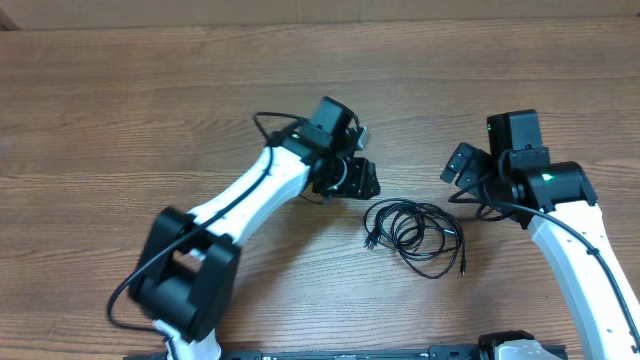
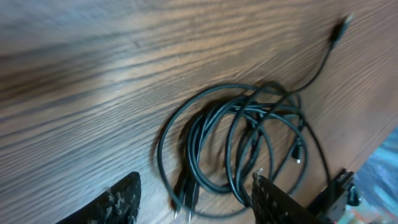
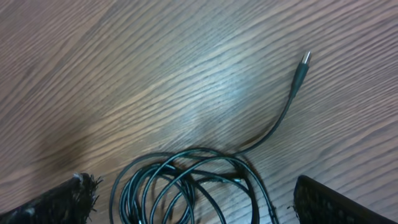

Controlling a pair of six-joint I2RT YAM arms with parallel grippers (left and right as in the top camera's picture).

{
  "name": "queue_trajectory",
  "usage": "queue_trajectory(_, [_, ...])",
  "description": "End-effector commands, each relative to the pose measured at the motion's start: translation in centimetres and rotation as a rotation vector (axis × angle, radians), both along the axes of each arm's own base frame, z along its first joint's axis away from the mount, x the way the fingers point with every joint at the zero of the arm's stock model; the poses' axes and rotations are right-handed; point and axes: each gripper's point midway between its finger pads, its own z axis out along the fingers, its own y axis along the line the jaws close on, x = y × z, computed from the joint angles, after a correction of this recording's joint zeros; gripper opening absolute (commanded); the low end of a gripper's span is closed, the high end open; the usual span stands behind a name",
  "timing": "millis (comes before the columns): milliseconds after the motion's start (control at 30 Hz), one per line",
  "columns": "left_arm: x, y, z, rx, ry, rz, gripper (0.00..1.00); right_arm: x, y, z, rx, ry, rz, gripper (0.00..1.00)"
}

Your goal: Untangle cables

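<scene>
The cables are thin black wires lying in a tangled coil on the wooden table, between the two arms. One plug tip trails off at the coil's lower right. My left gripper is open, above the table just left of the coil. In the left wrist view the coil lies between and beyond the open fingers, with two plug tips near them. My right gripper is open, right of the coil. In the right wrist view the coil lies between the fingers, and one plug end reaches away.
The wooden table runs out to all sides. Thicker black cords run along both arms. The arm bases stand at the front edge, the left one and the right one. The table's edge shows at the lower right of the left wrist view.
</scene>
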Motion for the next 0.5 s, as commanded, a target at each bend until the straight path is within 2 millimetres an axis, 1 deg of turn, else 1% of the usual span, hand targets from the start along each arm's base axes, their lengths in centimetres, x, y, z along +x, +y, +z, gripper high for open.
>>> queue_trajectory(0, [-1.3,-1.4,-2.1,0.005,0.073,-0.013,0.56,0.3,0.5,1.4,0.034,-0.042,0.030,1.00])
queue_trajectory(100, [-2.3,-1.8,-4.3,0.038,0.144,0.010,0.55,0.3,0.5,1.4,0.034,-0.042,0.030,1.00])
queue_trajectory(200, [-3.1,-2.0,-5.9,0.061,0.205,0.033,0.54,0.2,0.5,1.3,0.034,-0.039,0.030,1.00])
queue_trajectory(300, [-3.5,-2.2,-6.8,0.071,0.245,0.052,0.52,0.1,0.5,1.3,0.034,-0.035,0.030,1.00])
queue_trajectory(367, [-3.7,-2.2,-6.9,0.069,0.258,0.054,0.47,0.1,0.5,1.3,0.034,-0.035,0.030,1.00])
queue_trajectory(400, [-3.7,-2.2,-6.9,0.070,0.258,0.054,0.41,0.1,0.5,1.3,0.036,-0.035,0.030,1.00])
queue_trajectory(467, [-3.6,-2.3,-6.9,0.066,0.255,0.054,0.34,0.1,0.7,1.3,0.048,-0.034,0.036,1.00])
